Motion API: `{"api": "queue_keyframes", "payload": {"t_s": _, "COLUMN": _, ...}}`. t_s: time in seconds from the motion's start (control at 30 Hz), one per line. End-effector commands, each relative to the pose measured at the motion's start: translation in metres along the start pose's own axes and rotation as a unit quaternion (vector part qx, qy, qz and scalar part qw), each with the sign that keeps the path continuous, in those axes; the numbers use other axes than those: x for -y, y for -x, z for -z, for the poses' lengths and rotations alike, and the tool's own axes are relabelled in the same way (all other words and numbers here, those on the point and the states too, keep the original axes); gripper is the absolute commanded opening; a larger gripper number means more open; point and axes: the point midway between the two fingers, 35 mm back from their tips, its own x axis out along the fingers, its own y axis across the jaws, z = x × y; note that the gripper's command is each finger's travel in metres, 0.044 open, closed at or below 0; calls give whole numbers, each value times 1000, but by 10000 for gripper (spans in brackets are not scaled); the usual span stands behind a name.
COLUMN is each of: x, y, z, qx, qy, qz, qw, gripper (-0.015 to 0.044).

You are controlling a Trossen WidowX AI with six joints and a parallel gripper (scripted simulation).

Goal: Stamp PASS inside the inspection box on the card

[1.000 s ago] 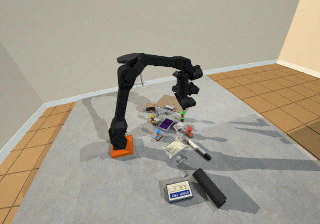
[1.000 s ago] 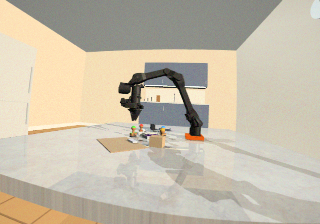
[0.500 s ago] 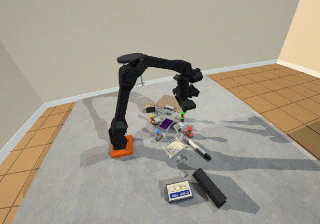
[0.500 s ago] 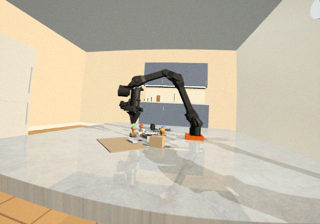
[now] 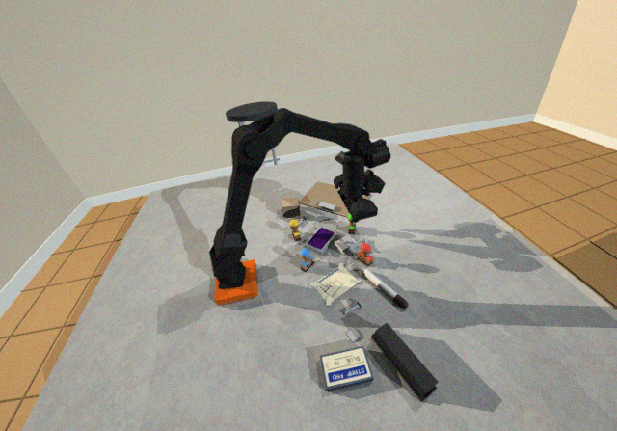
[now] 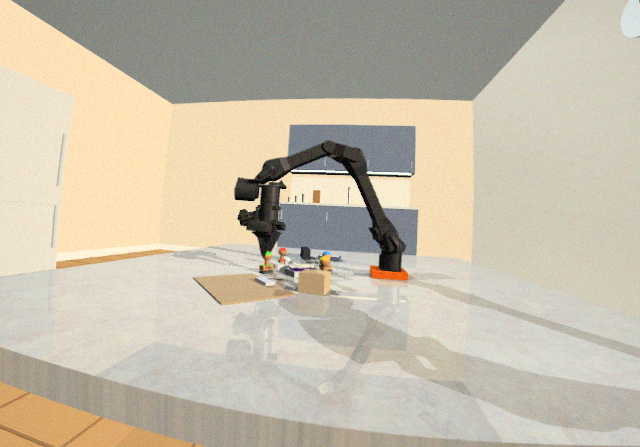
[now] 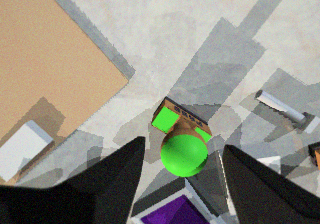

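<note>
The green-knobbed stamp (image 5: 351, 227) (image 6: 266, 262) (image 7: 184, 155) stands upright on the bench; its base label looks like PASS, but is blurred. My gripper (image 5: 355, 217) (image 6: 265, 252) (image 7: 183, 147) points down, part open and empty, with its fingertips just above the knob and one to each side in the wrist view. The ink pad (image 5: 321, 238) (image 7: 175, 214) lies open beside this stamp, its surface purple. The cream card (image 5: 335, 285) lies nearer the top camera than the pad, with printed lines; its box is too small to make out.
Red (image 5: 364, 253), blue (image 5: 306, 256) and yellow (image 5: 295, 228) stamps stand around the pad. A marker (image 5: 386, 289), a black bar (image 5: 404, 362) and a labelled stamp-pad box (image 5: 346, 367) lie nearer the top camera. A tan board (image 6: 242, 289) and a block (image 6: 313, 282) are behind.
</note>
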Motion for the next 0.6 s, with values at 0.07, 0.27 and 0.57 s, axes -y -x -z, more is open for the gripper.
{"api": "queue_keyframes", "payload": {"t_s": 0.07, "x": 1, "y": -13, "z": 2, "qx": -6, "qy": -2, "qz": 3, "qw": 1000, "gripper": 214}}
{"api": "queue_keyframes", "payload": {"t_s": 0.27, "x": 1, "y": -23, "z": 3, "qx": -6, "qy": -2, "qz": 3, "qw": 1000, "gripper": 214}}
{"api": "queue_keyframes", "payload": {"t_s": 0.57, "x": 1, "y": -33, "z": 4, "qx": -6, "qy": -2, "qz": 3, "qw": 1000, "gripper": 214}}
